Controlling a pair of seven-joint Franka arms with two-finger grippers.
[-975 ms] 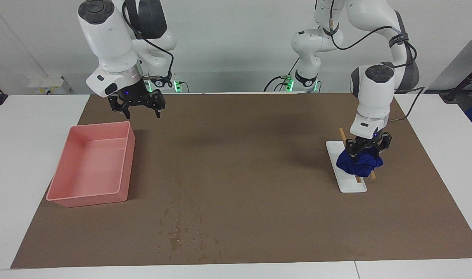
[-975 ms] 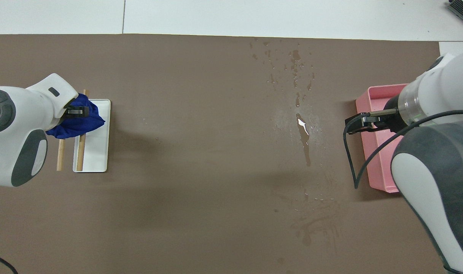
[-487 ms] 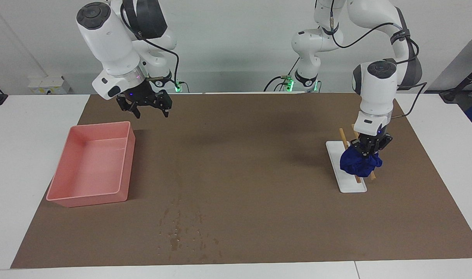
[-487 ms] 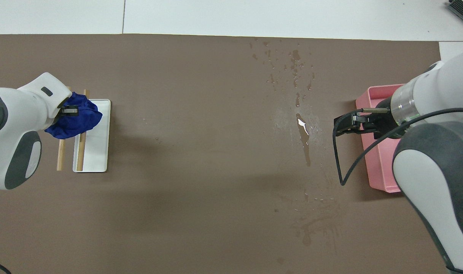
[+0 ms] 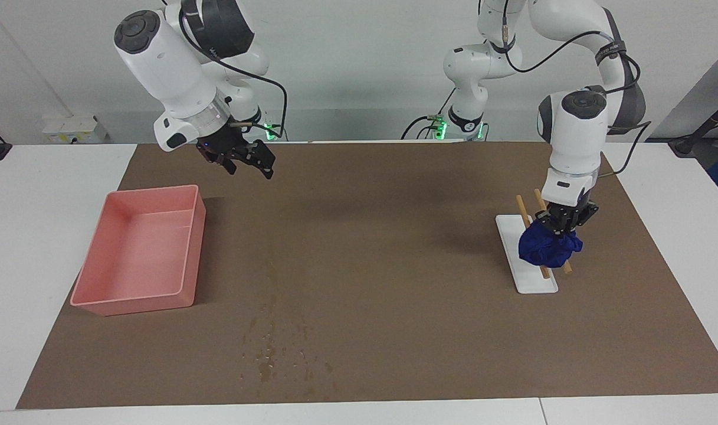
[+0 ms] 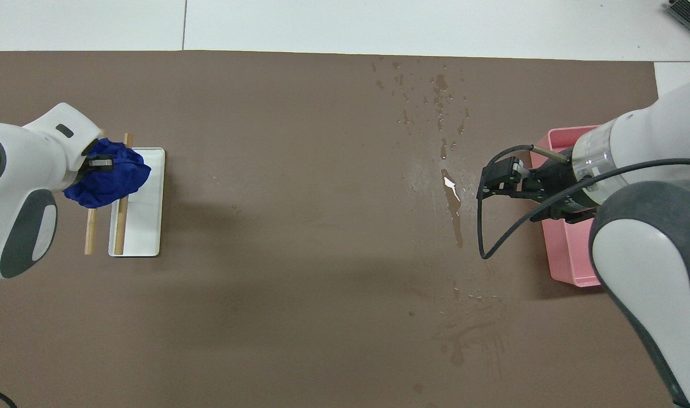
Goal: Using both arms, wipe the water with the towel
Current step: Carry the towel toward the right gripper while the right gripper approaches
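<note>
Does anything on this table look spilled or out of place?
Yes. Water is spilled on the brown mat: scattered drops and a streak beside the pink tray. Nothing else stands out.

No legible text, label, brand, number or sign can be made out in either view. Small marks are seen on the arms' wrist housings and bases, but nothing there can be read.
</note>
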